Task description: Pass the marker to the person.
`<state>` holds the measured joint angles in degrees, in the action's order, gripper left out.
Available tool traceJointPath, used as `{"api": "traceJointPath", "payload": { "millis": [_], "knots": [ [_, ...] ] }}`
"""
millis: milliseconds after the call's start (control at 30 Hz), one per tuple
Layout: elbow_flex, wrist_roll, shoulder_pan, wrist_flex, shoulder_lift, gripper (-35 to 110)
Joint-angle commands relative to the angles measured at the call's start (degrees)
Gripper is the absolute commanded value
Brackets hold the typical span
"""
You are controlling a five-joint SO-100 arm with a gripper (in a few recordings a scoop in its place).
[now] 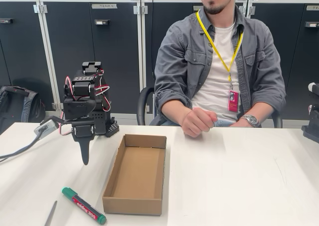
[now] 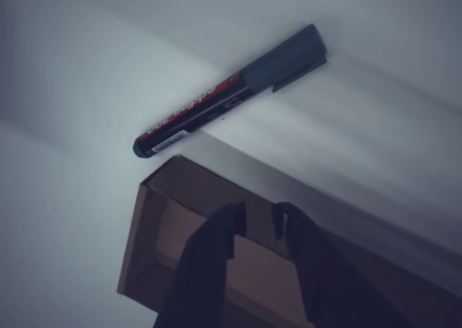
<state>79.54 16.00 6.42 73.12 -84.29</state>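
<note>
The green marker [image 1: 83,205] with a red-and-white label lies flat on the white table near the front left edge, left of the box. In the wrist view the marker [image 2: 224,104] lies slantwise on the table beyond the fingertips. My gripper [image 1: 84,155] hangs pointing down above the table, well behind the marker and apart from it. Seen from the wrist, the gripper [image 2: 258,219] has its fingers close together with nothing between them. The person [image 1: 219,61] sits behind the table, one fist [image 1: 197,121] resting on its far edge.
An open, empty cardboard box [image 1: 132,206] stands mid-table, right of the marker; its wall [image 2: 148,227] shows under the fingers in the wrist view. A thin grey stick [image 1: 51,213] lies at the front left. Cables [image 1: 20,151] trail left of the arm base. Bare table [image 1: 239,176] spreads to the right.
</note>
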Motion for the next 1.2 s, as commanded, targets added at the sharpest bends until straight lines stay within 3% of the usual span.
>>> {"api": "traceJointPath", "payload": {
  "millis": [0,500,1167],
  "knots": [
    [0.62,0.62,-0.35,-1.41,-2.64,17],
    [0.44,-3.16,-5.27,-8.61,3.34,23],
    [-5.27,-19.16,-7.29,-25.31,13.62,29]
  ]
}}
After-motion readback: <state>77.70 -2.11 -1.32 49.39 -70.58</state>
